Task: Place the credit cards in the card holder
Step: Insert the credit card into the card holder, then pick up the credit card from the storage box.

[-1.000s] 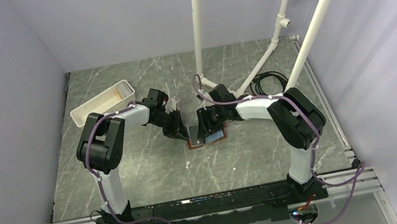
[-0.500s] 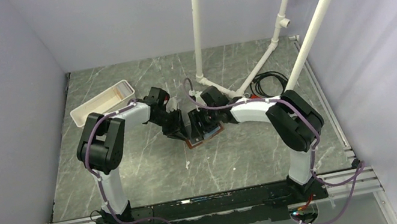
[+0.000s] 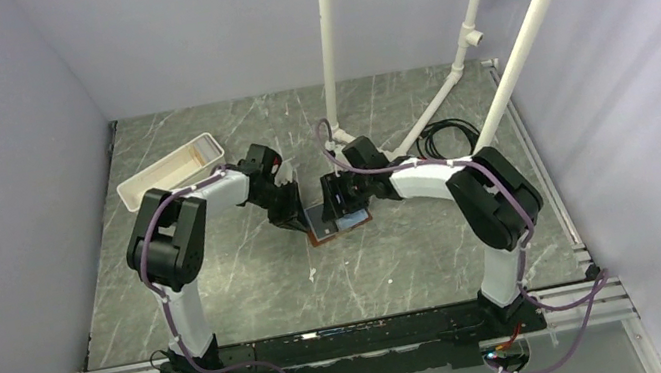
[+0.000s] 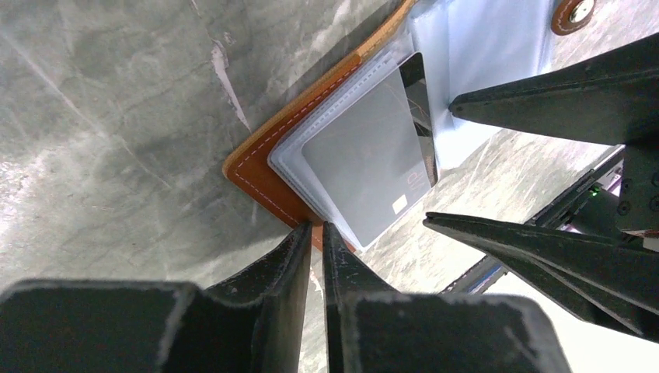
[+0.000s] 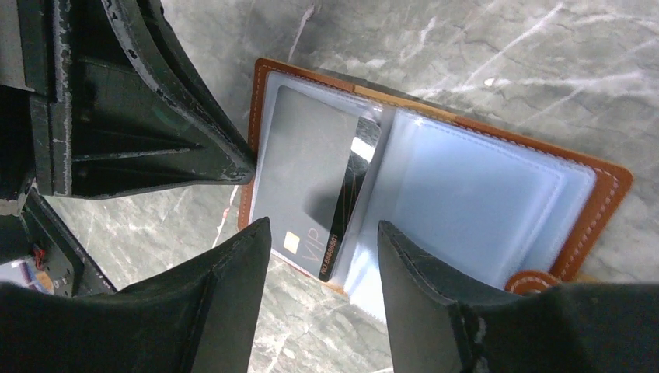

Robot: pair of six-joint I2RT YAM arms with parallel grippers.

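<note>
card holder (image 5: 610,186) laid open | credit card (image 5: 307,175) tucked inside | edge pinched by left tool (image 4: 313,227) | right tool (image 5: 322,225) spread over card

We see a table (image 3: 251,281) with a grey-green stone pattern and pale veins. A holder (image 5: 466,186) lies open and flat near its middle, brown leather down against the top and clear sleeves facing up. A long white tray (image 3: 170,171) rests at the far left, set at a slant, well apart from the holder. A black cable (image 3: 445,135) lies coiled at the far right, near the white pipes (image 3: 337,130) that stand on the table's far part.
</note>
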